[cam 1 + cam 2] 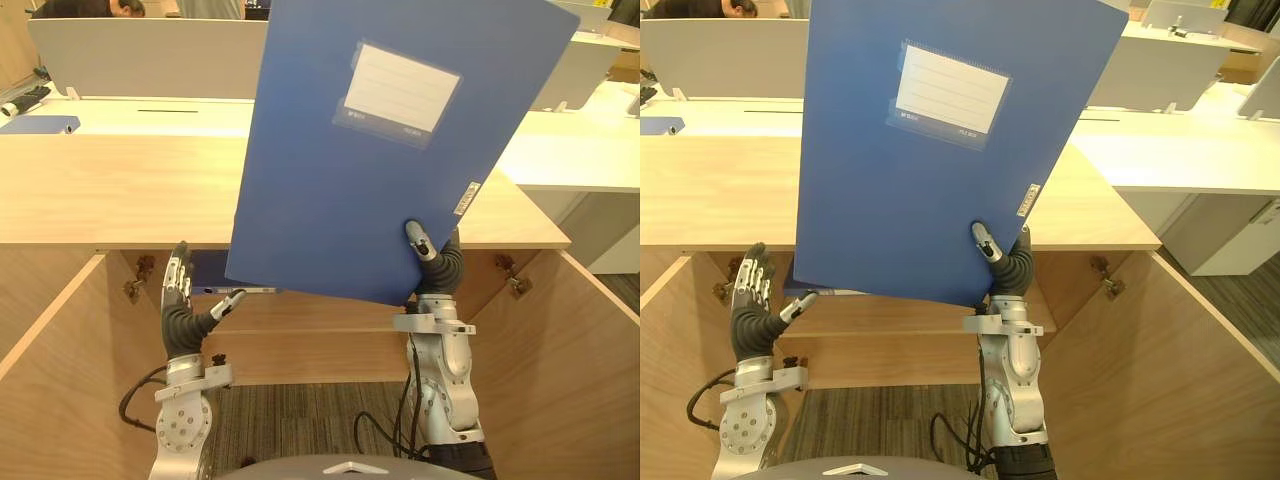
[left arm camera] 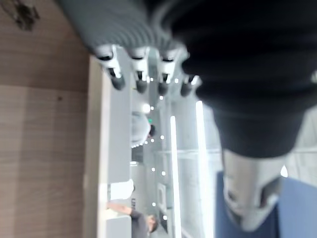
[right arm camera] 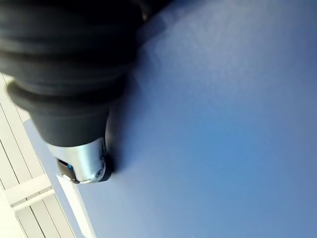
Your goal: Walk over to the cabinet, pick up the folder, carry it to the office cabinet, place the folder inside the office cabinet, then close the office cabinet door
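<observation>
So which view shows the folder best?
Right eye view: folder, label and right hand pinching its lower edge all show. Left eye view is similar. Right wrist view: bare blue surface; left wrist: a blue patch.

Office: white desks [image 1: 150, 118] w/ divider screens [image 1: 140, 55], wood cabinet [image 1: 110, 190], grey carpet [image 1: 300, 420] floor

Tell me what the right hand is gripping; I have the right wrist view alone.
Observer: The right hand pinches the blue folder at its lower edge, thumb on the labelled front.
Operator: Report the left hand.
Observer: The left hand is open, fingers straight, beside the folder's lower left corner.
Operator: Give me the cabinet.
Observer: The cabinet, behind the raised folder, has both doors open.
</observation>
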### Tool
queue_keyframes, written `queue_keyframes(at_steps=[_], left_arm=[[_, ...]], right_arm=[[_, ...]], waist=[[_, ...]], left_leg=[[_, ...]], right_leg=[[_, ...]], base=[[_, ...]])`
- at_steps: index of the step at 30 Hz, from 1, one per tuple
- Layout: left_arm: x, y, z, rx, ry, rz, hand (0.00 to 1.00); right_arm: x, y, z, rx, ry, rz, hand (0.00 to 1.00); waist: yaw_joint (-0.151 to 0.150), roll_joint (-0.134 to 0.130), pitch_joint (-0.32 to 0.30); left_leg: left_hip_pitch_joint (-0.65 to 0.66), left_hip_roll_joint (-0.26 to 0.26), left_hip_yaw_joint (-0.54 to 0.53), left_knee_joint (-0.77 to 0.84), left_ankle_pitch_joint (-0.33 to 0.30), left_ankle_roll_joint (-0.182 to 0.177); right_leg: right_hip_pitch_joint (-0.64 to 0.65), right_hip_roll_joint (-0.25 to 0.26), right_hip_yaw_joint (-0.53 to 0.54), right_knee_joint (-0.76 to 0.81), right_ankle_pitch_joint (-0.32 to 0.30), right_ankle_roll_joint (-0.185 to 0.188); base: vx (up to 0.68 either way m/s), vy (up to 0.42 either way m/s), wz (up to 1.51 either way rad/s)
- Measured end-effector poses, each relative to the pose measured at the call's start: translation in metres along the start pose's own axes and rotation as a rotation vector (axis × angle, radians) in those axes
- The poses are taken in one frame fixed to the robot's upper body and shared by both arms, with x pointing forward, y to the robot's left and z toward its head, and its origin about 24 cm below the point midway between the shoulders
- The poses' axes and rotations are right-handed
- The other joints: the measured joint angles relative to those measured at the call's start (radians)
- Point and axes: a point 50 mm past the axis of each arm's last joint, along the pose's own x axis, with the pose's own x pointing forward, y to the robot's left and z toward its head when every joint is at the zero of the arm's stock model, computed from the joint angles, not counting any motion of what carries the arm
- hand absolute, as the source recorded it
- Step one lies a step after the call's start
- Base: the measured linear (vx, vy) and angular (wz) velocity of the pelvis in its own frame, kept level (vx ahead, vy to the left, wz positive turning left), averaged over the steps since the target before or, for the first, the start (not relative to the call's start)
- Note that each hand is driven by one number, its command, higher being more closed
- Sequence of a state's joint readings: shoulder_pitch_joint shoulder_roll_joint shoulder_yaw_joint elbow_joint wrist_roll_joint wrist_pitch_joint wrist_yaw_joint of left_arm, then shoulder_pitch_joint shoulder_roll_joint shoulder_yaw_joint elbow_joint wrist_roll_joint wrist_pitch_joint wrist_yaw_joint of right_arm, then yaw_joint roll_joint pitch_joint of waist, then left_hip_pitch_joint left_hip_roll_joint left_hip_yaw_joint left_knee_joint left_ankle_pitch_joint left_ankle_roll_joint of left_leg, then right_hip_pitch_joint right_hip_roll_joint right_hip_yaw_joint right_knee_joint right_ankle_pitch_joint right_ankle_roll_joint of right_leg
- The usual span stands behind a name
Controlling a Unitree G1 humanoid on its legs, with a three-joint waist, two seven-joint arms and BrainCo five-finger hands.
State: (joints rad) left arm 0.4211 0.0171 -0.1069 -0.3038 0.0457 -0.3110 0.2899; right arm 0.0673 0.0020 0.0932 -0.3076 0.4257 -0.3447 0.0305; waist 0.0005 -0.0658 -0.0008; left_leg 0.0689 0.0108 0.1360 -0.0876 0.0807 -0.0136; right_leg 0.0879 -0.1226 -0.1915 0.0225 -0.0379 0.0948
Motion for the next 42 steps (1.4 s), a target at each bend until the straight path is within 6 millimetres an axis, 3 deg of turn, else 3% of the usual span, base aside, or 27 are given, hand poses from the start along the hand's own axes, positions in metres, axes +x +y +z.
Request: queue_keyframes(at_steps=[6,11,17,20,23,24,25,29,32,37,42], left_arm=[[-0.014,0.003,-0.040,0.029,0.208,-0.041,0.00],[-0.031,0.011,-0.076,0.069,0.403,-0.054,0.00],[-0.047,0.025,-0.104,0.122,0.557,-0.030,0.00],[-0.054,0.036,-0.118,0.152,0.636,0.005,0.00],[-0.045,0.041,-0.124,0.165,0.645,0.028,0.00],[-0.037,0.041,-0.125,0.167,0.635,0.036,0.00],[-0.024,0.037,-0.124,0.164,0.607,0.039,0.00],[0.005,0.027,-0.118,0.124,0.536,0.066,0.00],[0.011,0.023,-0.116,0.090,0.522,0.096,0.00],[0.014,0.017,-0.114,0.061,0.515,0.133,0.00],[0.027,0.011,-0.108,0.047,0.475,0.142,0.00]], right_arm=[[0.004,0.007,0.015,0.009,-0.069,0.016,1.00],[0.004,0.008,0.015,0.011,-0.066,0.021,1.00],[0.003,0.014,0.012,0.002,-0.052,0.047,1.00],[0.002,0.021,0.008,-0.043,-0.034,0.092,1.00],[0.002,0.029,0.006,-0.093,-0.033,0.122,1.00],[0.006,0.035,0.006,-0.105,-0.046,0.144,1.00],[0.012,0.041,0.008,-0.112,-0.071,0.166,1.00],[0.021,0.061,0.011,-0.180,-0.124,0.227,1.00],[0.018,0.069,0.009,-0.256,-0.137,0.235,1.00],[0.015,0.080,0.031,-0.365,-0.276,0.228,1.00],[0.020,0.086,0.038,-0.429,-0.355,0.207,1.00]], waist=[[0.004,-0.002,0.002],[0.004,-0.005,0.016],[0.003,-0.003,0.027],[0.005,-0.002,0.068],[0.008,0.000,0.121],[0.007,0.001,0.171],[0.005,0.001,0.226],[0.005,0.031,0.312],[0.009,0.044,0.330],[0.027,0.074,0.358],[0.033,0.081,0.367]], left_leg=[[-0.005,0.000,-0.004,0.000,0.000,0.000],[-0.005,0.001,-0.005,0.000,0.000,0.000],[-0.017,0.002,0.000,0.000,0.000,-0.001],[-0.029,0.003,0.012,0.001,0.002,0.000],[-0.080,0.004,0.018,0.008,0.012,-0.001],[-0.118,0.005,0.018,0.041,0.007,0.002],[-0.189,0.013,0.021,0.141,-0.022,0.009],[-0.434,0.055,0.031,0.451,-0.146,0.017],[-0.560,0.079,0.036,0.607,-0.230,0.012],[-0.739,0.124,0.056,0.797,-0.306,0.008],[-0.859,0.157,0.060,0.957,-0.374,0.015]], right_leg=[[-0.002,0.000,-0.006,0.001,0.001,-0.001],[-0.003,0.000,-0.006,0.002,-0.005,-0.006],[-0.018,0.001,-0.002,0.005,-0.004,-0.009],[-0.044,0.001,0.012,0.017,0.001,-0.012],[-0.109,-0.001,0.020,0.050,0.012,-0.012],[-0.140,-0.006,0.021,0.078,0.012,-0.015],[-0.190,-0.012,0.027,0.126,0.009,-0.019],[-0.401,-0.020,0.051,0.347,-0.064,-0.022],[-0.535,-0.030,0.073,0.504,-0.147,-0.025],[-0.729,-0.027,0.112,0.685,-0.206,-0.034],[-0.860,-0.024,0.138,0.842,-0.268,-0.027]], base=[[0.00,-0.001,0.01],[0.00,0.000,0.00],[0.00,0.000,-0.02],[-0.02,0.007,-0.11],[-0.04,0.020,-0.04],[-0.09,0.027,-0.01],[-0.11,0.023,-0.05],[-0.17,0.036,-0.12],[-0.14,0.060,-0.09],[-0.06,0.025,-0.19],[0.00,0.010,-0.13]])
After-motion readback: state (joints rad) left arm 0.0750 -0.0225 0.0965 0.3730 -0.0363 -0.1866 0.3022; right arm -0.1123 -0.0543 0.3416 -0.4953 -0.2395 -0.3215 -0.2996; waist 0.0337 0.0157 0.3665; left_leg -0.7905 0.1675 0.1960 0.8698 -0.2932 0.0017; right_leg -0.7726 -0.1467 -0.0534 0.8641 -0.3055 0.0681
